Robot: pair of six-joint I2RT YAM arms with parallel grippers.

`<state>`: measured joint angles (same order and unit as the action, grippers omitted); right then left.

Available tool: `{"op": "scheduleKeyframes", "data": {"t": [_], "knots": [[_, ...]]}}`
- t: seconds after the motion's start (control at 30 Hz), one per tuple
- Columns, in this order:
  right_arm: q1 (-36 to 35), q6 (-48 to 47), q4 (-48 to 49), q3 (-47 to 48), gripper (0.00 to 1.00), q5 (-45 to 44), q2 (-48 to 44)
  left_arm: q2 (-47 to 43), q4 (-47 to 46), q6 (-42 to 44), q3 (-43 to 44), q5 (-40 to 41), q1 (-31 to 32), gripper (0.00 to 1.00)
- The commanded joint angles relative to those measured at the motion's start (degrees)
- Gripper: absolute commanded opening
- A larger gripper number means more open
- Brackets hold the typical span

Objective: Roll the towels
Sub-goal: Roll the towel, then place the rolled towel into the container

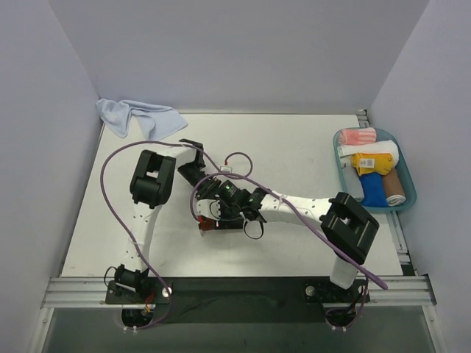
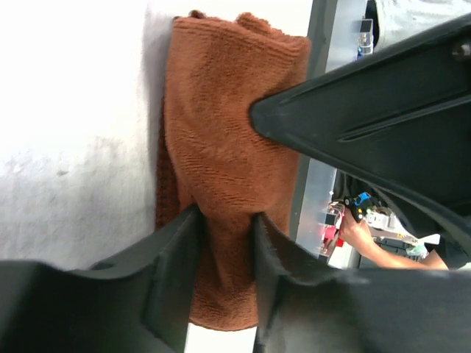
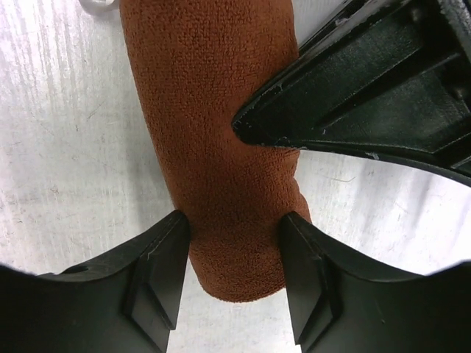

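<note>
The rust-brown towel lies on the table as a thick roll; in the top view only a corner of it shows under the two wrists at mid-table. My right gripper straddles one end of the roll, both fingers pressed against its sides. My left gripper pinches the other end, where the towel is squeezed narrow between its fingers. Each wrist view shows the other gripper's finger across the roll. The pale light-blue towel lies crumpled at the back left corner.
A teal tray at the right edge holds several rolled cloths, among them a pink-and-white striped one, a yellow one and a blue one. A purple cable loops over the left arm.
</note>
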<state>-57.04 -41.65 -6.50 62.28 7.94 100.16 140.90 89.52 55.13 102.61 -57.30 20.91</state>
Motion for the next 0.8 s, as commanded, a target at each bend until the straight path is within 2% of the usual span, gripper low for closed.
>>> {"op": "scheduleKeyframes", "data": {"t": [0.0, 0.03, 0.13, 0.33, 0.57, 0.63, 0.67, 0.77], "knots": [[-0.3, -0.8, -3.2, -1.2, 0.48, 4.3, 3.0, 0.7, -4.1, 4.6, -2.2, 10.2, -0.9, 0.47], [-0.2, -0.5, -3.3, -1.1, 0.47, 4.6, 3.1, 0.3, -3.8, 4.7, -2.8, 10.0, -1.1, 0.55], [0.0, 0.1, -4.9, -0.6, 0.45, 5.4, 3.8, -3.2, -6.3, 2.7, -5.9, 10.2, -2.4, 0.62], [1.9, 1.8, -6.9, 0.9, 0.44, 7.4, 5.1, -9.0, -9.8, -1.1, -10.8, 10.0, -4.0, 0.66], [3.2, 3.9, -8.8, 2.4, 0.44, 9.9, 5.6, -14.9, -20.5, -9.6, -19.1, 13.4, -4.1, 0.73], [3.3, 4.0, -9.4, 2.6, 0.44, 10.2, 5.7, -16.9, -23.1, -10.7, -21.6, 14.1, -4.0, 0.76], [3.2, 3.9, -9.5, 2.7, 0.44, 10.3, 5.7, -17.3, -23.3, -11.2, -22.1, 14.2, -4.0, 0.88], [3.2, 4.0, -9.8, 2.8, 0.44, 10.6, 5.9, -18.4, -23.9, -10.9, -23.6, 14.3, -4.1, 0.89]]}}
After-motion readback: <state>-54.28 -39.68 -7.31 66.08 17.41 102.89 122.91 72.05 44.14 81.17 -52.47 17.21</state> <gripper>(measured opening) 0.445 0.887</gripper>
